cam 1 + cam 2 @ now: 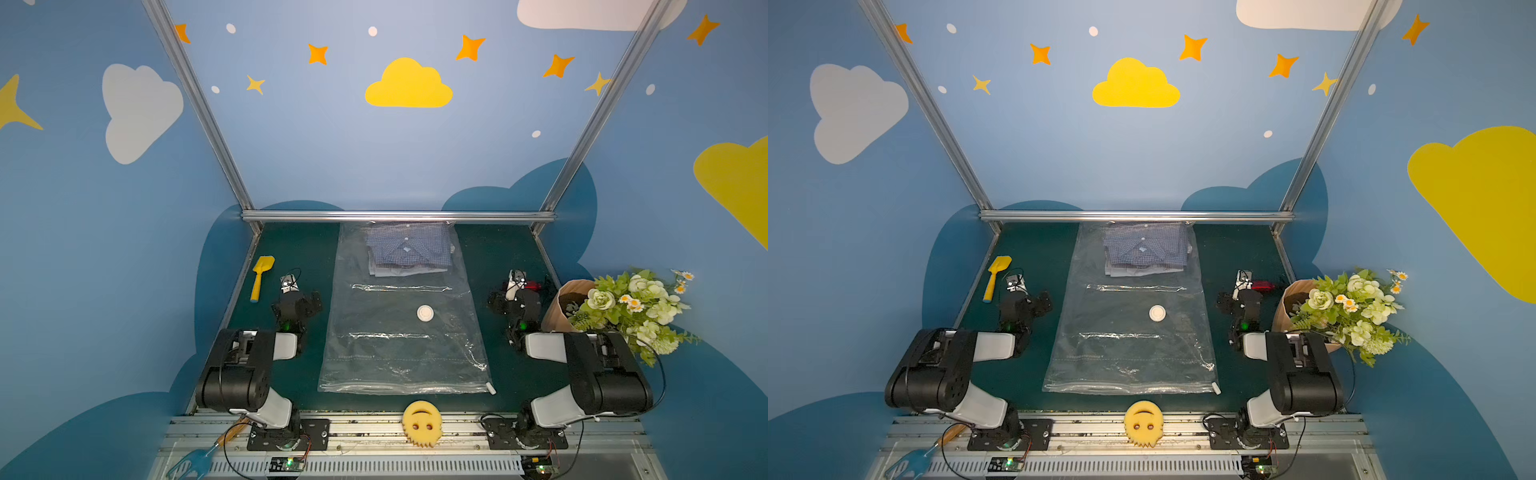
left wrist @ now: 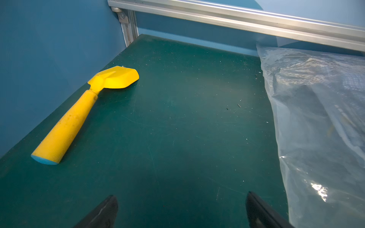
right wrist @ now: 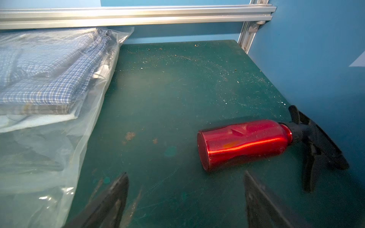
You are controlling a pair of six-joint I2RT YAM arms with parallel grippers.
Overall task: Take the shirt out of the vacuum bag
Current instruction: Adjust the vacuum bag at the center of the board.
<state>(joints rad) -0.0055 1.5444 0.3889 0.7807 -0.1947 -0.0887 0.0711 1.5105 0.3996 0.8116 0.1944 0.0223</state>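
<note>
Left tool (image 2: 181, 199) and right tool (image 3: 185, 177) wide, empty; best to pin vacuum bag (image 1: 403, 332) by zip edge (image 1: 403, 389), then draw slider clip (image 1: 491, 388) across before reaching shirt (image 1: 409, 249).

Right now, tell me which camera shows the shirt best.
Right wrist view: the folded plaid shirt is close, checks sharp through the vacuum bag. Both top views show it small; left wrist view, only a blurred edge.
</note>
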